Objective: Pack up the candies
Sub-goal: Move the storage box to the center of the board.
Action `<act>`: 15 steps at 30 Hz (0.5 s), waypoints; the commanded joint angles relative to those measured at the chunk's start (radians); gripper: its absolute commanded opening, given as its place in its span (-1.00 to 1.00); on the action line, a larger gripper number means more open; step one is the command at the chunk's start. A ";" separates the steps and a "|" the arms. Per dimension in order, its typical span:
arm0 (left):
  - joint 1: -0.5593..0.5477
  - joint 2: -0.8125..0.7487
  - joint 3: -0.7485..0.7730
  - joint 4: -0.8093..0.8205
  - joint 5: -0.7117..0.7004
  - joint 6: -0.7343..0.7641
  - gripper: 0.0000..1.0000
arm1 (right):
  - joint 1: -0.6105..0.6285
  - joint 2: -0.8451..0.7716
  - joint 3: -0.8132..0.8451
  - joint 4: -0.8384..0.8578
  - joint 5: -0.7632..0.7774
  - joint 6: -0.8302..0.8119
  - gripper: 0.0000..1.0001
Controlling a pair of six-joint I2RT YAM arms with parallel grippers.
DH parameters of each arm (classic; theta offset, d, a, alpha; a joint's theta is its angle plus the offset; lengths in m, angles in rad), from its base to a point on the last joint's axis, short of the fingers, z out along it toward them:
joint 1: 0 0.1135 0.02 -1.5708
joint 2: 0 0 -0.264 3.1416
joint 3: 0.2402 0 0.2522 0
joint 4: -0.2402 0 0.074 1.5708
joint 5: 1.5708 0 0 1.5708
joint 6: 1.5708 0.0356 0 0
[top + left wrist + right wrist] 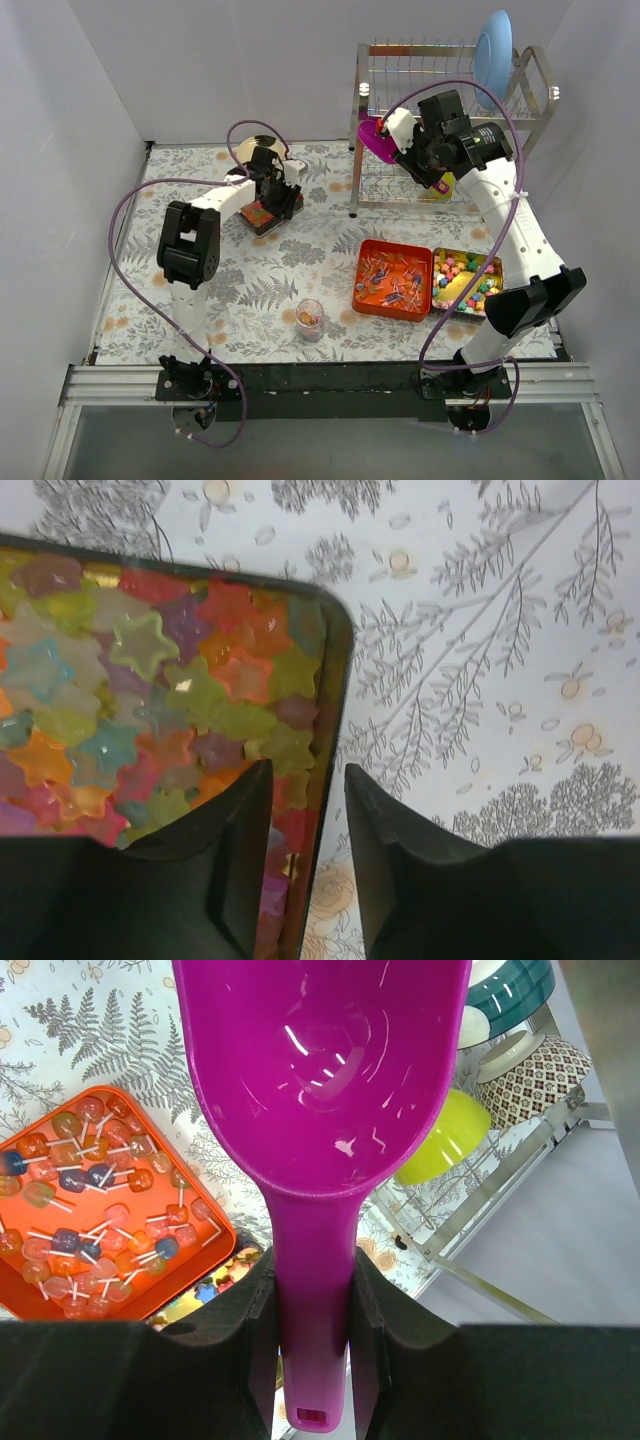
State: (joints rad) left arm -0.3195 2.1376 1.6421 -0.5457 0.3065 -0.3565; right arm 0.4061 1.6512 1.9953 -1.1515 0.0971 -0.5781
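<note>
Across orange tray (226,1232), candies' (100,1175) sticks point anyhow

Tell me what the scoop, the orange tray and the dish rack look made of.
The scoop: likely plastic, glossy magenta, sharp highlights in its bowl. The orange tray: smooth, rounded corners; plastic or painted metal, unclear. The dish rack: metal wire, bright and reflective, probably chromed or stainless.

No text readable on the candies (150,680); the cup (310,318) seems too small to tell.
</note>
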 commanded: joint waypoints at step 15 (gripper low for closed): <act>-0.197 -0.496 -0.505 -0.092 0.212 0.352 -0.83 | -0.006 0.039 0.083 0.016 -0.063 0.021 -0.97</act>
State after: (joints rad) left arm -0.4465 1.7653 1.1873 -0.5842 0.4320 -0.1539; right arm 0.4061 1.6939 2.0331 -1.1564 0.0444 -0.5781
